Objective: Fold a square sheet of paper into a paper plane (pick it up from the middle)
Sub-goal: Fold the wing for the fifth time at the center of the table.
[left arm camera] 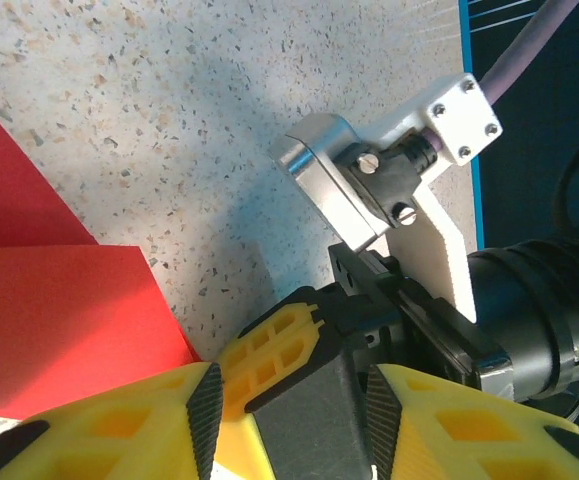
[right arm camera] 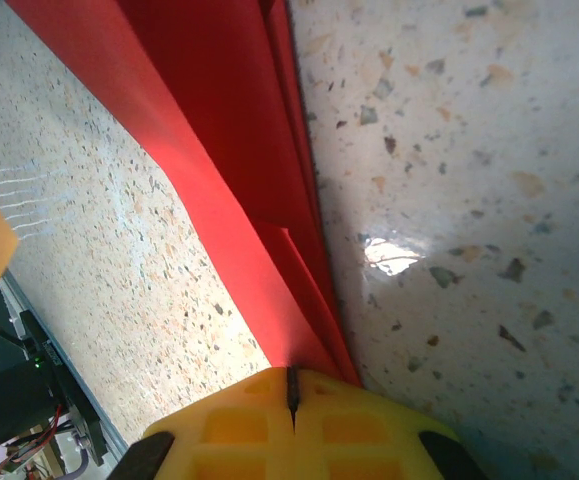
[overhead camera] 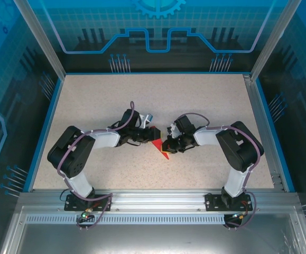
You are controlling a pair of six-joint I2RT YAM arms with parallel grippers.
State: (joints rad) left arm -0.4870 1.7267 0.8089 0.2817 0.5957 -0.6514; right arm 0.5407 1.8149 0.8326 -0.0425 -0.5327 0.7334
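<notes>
- Top view: I see both arms folded inward, wrists meeting near the middle of the speckled table (overhead camera: pixel 205 100).
- The sheet of paper (overhead camera: pixel 163 151) lies between the two grippers. It is red and creased, and a pointed corner sticks out toward the near edge.
- Right gripper (right arm camera: pixel 291 395): in its wrist view the yellow fingers are pressed together with only a thin seam between them. The folded red edge (right arm camera: pixel 219 150) runs straight into that seam, so I note it as clenched on the paper. Several layers are stacked along the fold, and the rest of the sheet slopes away to the upper left over the table.
- Left gripper (left arm camera: pixel 294 412): its two yellow fingers (left arm camera: pixel 119 430) stand apart, released. The paper (left arm camera: pixel 49 330) lies flat to their left, outside the gap.
- In that gap I see a yellow and dark grey fingertip of the right gripper (left arm camera: pixel 279 345). I cannot tell whether the left pads touch it.
- From above, the left gripper (overhead camera: pixel 151 135) sits just beside the right gripper (overhead camera: pixel 168 144).
</notes>
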